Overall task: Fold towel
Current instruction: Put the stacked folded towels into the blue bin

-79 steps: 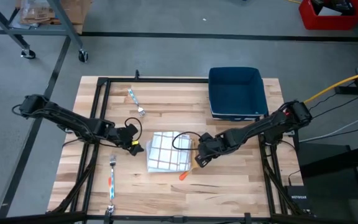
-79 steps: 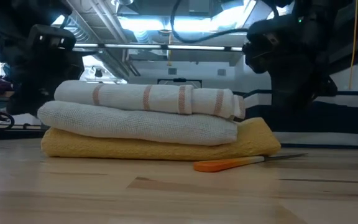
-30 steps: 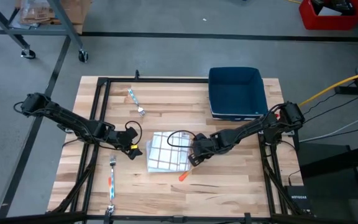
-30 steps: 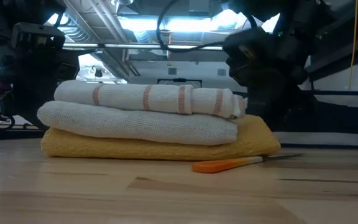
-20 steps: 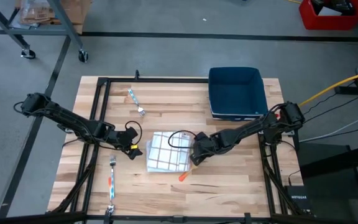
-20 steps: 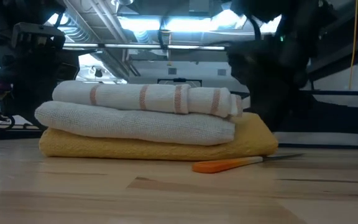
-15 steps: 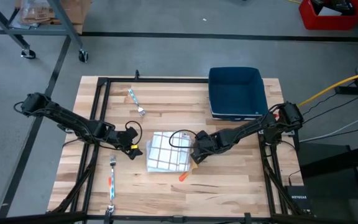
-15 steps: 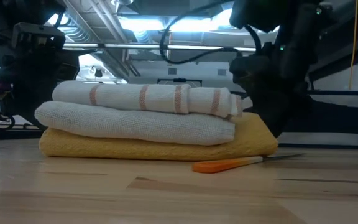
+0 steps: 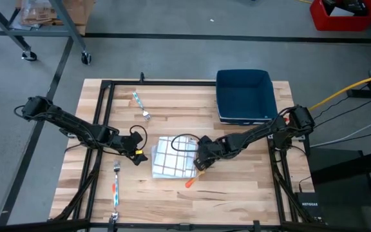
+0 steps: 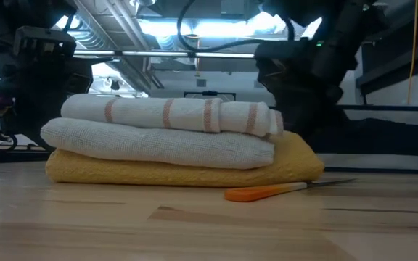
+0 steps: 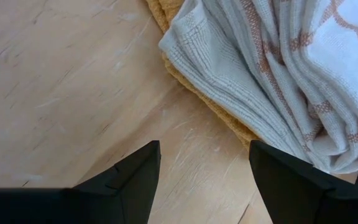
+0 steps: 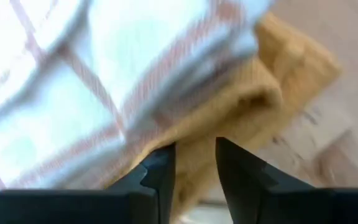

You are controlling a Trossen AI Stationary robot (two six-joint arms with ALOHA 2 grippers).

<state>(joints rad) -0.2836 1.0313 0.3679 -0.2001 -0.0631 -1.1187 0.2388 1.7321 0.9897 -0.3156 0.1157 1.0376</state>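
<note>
Three folded towels (image 10: 173,141) lie stacked near the middle of the table (image 9: 237,193), slightly toward its front edge: a yellow towel (image 10: 296,163) at the bottom, a grey-white one (image 10: 151,141) over it, and a white one with red stripes (image 10: 173,114) on top. In the low view the stack's long axis runs across the table, from the left side to the right.

The left gripper (image 9: 138,154) sits just beside the stack's left edge, its fingers (image 11: 135,180) spread wide over bare wood, holding nothing. The right gripper (image 9: 197,164) is at the stack's right edge, its fingers (image 12: 160,177) a narrow gap apart above the yellow towel's corner; whether they pinch cloth I cannot tell.

One orange-handled utensil (image 10: 267,191) lies just in front of the stack. Two more utensils (image 9: 140,105) (image 9: 116,187) lie on the table's left half. One blue bin (image 9: 245,95) stands at the far right corner.
</note>
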